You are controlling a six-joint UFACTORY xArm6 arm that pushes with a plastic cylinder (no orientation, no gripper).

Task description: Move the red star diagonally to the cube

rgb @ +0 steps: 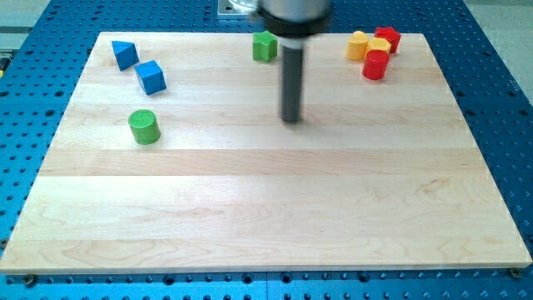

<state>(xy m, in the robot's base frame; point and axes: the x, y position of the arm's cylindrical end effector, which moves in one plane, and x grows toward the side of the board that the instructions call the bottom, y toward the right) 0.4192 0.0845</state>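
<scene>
The red star lies at the view's top right, touching a yellow block. A blue cube sits at the upper left. My tip rests on the board near the upper middle, well to the left of and below the red star, and far to the right of the blue cube. It touches no block.
A red cylinder and a yellow heart-like block crowd the red star. A green block sits at the top centre above my tip. A blue triangle and a green cylinder lie at the left.
</scene>
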